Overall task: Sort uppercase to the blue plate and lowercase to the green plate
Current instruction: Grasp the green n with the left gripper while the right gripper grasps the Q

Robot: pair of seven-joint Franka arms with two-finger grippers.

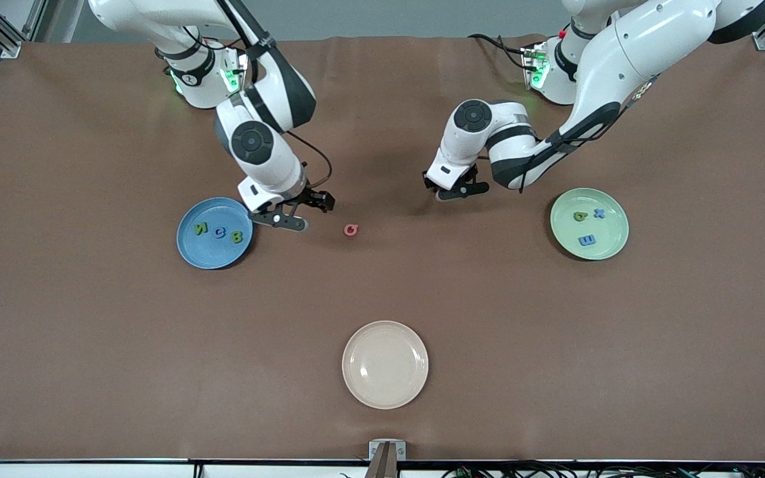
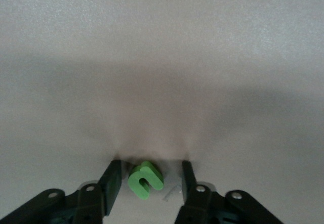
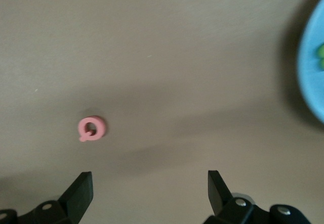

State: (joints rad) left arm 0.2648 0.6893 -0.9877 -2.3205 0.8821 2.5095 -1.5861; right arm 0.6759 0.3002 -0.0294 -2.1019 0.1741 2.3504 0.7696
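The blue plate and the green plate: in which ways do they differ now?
The blue plate holds three capitals and lies toward the right arm's end; the green plate holds three lowercase letters and lies toward the left arm's end. Blue is deeper in colour, green pale. Both are round, rimmed and similar in size.

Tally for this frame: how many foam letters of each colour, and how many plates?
Green letters: 4, namely N and B on the blue plate, one on the green plate, one between the left gripper's fingers
Blue letters: 3, namely C, x, m
Pink letters: 1, the Q
Plates: 3, counting the cream plate
Total: 11
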